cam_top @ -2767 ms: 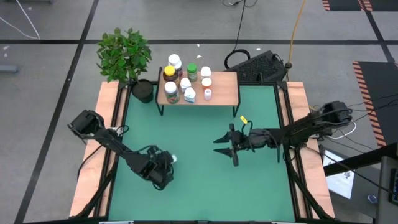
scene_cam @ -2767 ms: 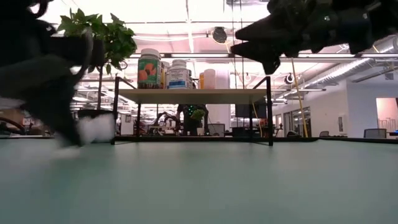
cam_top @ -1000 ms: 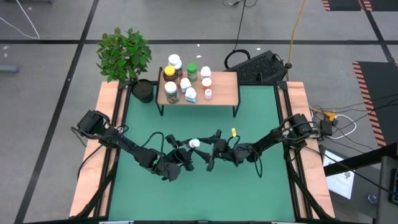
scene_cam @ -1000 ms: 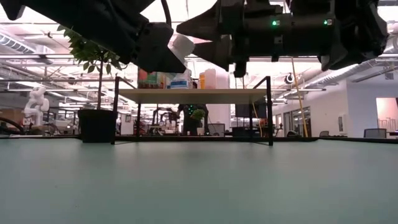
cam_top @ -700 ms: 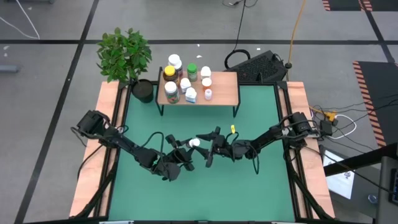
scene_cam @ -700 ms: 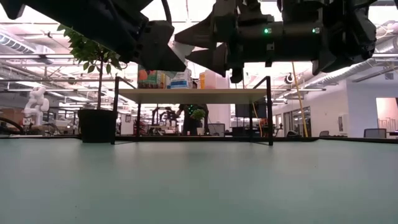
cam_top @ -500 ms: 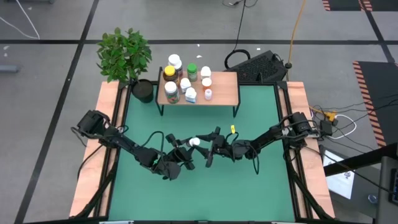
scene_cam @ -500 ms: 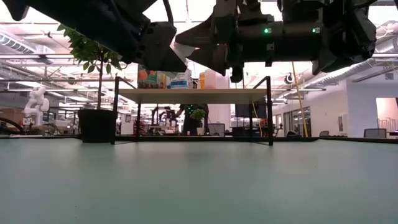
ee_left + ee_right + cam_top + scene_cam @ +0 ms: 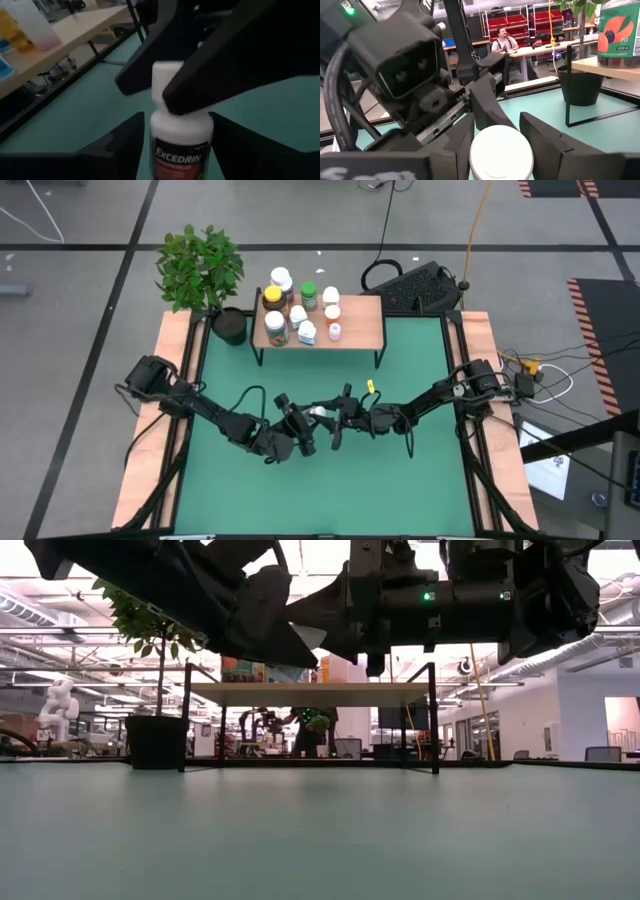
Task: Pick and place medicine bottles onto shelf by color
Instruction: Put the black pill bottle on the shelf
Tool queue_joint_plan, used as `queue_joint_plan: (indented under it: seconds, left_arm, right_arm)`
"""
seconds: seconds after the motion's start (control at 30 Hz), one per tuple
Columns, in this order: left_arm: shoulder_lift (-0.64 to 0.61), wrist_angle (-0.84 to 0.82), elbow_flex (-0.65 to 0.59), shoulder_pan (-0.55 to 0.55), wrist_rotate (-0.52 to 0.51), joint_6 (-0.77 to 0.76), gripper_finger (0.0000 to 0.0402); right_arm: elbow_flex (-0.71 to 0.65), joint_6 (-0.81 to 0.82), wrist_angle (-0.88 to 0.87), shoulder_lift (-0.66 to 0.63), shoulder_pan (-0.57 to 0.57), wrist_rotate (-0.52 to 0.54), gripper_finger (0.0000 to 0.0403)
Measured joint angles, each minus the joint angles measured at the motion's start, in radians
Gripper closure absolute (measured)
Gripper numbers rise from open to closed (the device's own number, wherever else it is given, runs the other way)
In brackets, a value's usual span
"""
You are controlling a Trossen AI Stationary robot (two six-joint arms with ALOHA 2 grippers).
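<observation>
Excedrin bottle (image 9: 317,414), white, sits mid-table in the high view, between the left gripper (image 9: 303,427) and the right gripper (image 9: 335,423), both meeting over the green table (image 9: 420,480). Most of it is covered by dark fingers; only a white patch shows. At the far edge the shelf (image 9: 365,320) carries about ten medicine bottles (image 9: 297,305) bunched on its left half; right half bare. Potted plant (image 9: 200,268) stands beside the shelf's left end.

Low view: both arms hang above the table surface, overlapping. Bottle nearly hidden; a white sliver (image 9: 312,636) shows between the dark bodies. Shelf (image 9: 310,692) behind, bottles on it largely blocked by the arms.

Left wrist view: bottle (image 9: 182,135) upright between the left gripper's fingers (image 9: 122,142), which flank its body. Whether they touch it cannot be told. The right gripper's fingers (image 9: 220,70) press against the white cap (image 9: 167,80) from either side. Label reads "EXCEDRIN", cut off below.

Right wrist view: white cap (image 9: 501,151) seen end-on, clamped between the right gripper's fingers (image 9: 547,142). Left gripper (image 9: 465,102) beyond. A green-labelled bottle (image 9: 619,32) on the shelf edge, partly cut off. A person (image 9: 503,39) sits far behind.
</observation>
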Motion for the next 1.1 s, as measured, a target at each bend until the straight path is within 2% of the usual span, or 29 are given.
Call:
queue_joint_plan:
  seconds: [0.2,0.3,0.43,0.5,0.57,0.73,0.87,1.0,1.1]
  left_arm:
    - [0.0,-0.03,0.0,0.018,0.037,-0.022,0.0177]
    - [0.0,-0.059,0.0,0.014,0.046,-0.053,0.0176]
    - [-0.014,-0.156,0.0,0.004,0.129,-0.129,0.0176]
    - [-0.028,-0.19,0.0,0.005,0.176,-0.158,0.0175]
    - [-0.031,-0.207,0.0,0.004,0.216,-0.168,0.0172]
    - [-0.034,-0.208,0.0,0.004,0.234,-0.178,0.0157]
    - [-0.034,-0.209,0.0,0.006,0.265,-0.177,0.0151]
    - [-0.034,-0.204,0.0,0.011,0.267,-0.152,0.0151]
    - [-0.034,-0.202,0.0,0.028,0.267,-0.153,0.0151]
  right_arm:
    - [0.0,-0.041,0.006,-0.001,-0.011,0.001,0.0265]
    - [-0.002,-0.072,-0.057,-0.034,-0.027,-0.032,0.0267]
    - [-0.002,-0.05,-0.349,-0.168,-0.082,-0.19,0.0254]
    - [-0.002,-0.044,-0.517,-0.253,-0.111,-0.233,0.0253]
    - [-0.002,-0.053,-0.656,-0.343,-0.139,-0.249,0.0257]
    - [-0.002,-0.124,-0.886,-0.552,-0.202,-0.267,0.0263]
    - [-0.002,-0.227,-0.957,-0.69,-0.303,-0.281,0.0259]
    - [0.038,-0.248,-1.114,-0.781,-0.472,-0.412,0.0261]
    - [0.092,-0.274,-1.208,-0.796,-0.59,-0.468,0.0262]
